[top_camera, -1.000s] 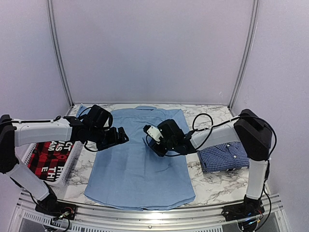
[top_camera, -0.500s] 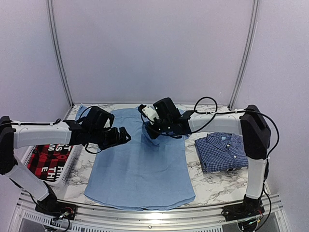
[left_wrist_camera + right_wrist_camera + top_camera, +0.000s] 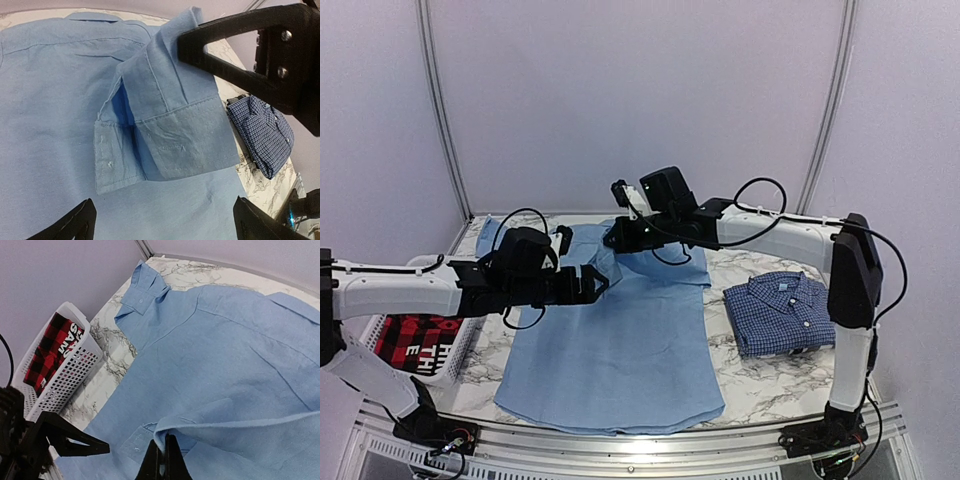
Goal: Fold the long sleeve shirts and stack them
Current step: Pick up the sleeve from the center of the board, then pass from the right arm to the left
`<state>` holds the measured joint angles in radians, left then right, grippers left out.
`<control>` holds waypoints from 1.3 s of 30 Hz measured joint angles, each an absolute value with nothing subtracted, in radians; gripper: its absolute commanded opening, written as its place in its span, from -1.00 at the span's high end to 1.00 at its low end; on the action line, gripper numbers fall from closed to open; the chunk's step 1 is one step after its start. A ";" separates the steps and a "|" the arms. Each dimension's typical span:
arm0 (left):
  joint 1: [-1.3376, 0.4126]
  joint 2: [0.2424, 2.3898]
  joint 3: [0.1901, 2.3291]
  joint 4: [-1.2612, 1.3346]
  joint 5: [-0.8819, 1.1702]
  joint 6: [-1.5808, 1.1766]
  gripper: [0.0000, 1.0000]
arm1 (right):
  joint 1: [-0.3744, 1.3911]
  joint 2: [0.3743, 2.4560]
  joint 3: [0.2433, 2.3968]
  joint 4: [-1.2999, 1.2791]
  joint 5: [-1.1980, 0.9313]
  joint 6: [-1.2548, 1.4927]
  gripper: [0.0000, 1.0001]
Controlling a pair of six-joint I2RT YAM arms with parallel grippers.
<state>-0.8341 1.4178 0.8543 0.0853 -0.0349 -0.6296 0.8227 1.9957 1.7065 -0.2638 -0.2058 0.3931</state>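
The light blue long sleeve shirt (image 3: 610,350) lies spread flat on the marble table, collar at the far side. My right gripper (image 3: 613,239) hovers above its upper left part, shut on a fold of the right sleeve (image 3: 210,415), and the cuff (image 3: 170,135) hangs down from it. In the right wrist view the closed fingertips (image 3: 164,452) pinch the cloth edge. My left gripper (image 3: 588,283) stands open just in front of the hanging cuff, its fingertips (image 3: 75,225) wide apart over the shirt body. The dark blue checked shirt (image 3: 782,312) lies folded at the right.
A white mesh basket (image 3: 455,345) sits at the table's left edge with a red-and-black garment (image 3: 415,335) in it. The shirt's other sleeve cuff (image 3: 142,290) lies at the far left corner. Grey walls close the table on three sides.
My right gripper has shut on the sleeve and carried it up, back and to the left across the shirt. My left gripper has shifted right toward the hanging cuff, still open.
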 measured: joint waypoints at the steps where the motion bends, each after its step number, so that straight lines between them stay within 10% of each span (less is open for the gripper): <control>1: -0.844 1.414 0.854 0.085 -0.056 -0.616 -0.98 | 0.819 1.996 1.707 -0.264 -0.218 0.419 1.00; 17: -0.983 1.551 0.980 0.054 -0.414 -0.464 -0.88 | 0.804 2.013 1.735 -0.218 -0.311 0.706 1.00; 32: -0.983 1.576 1.020 0.049 -0.561 -0.474 1.00 | 0.804 2.013 1.735 -0.184 -0.324 0.756 1.00; 39: -0.963 1.576 1.046 0.025 -0.594 -0.478 1.00 | 0.800 2.012 1.729 -0.191 -0.278 0.694 0.31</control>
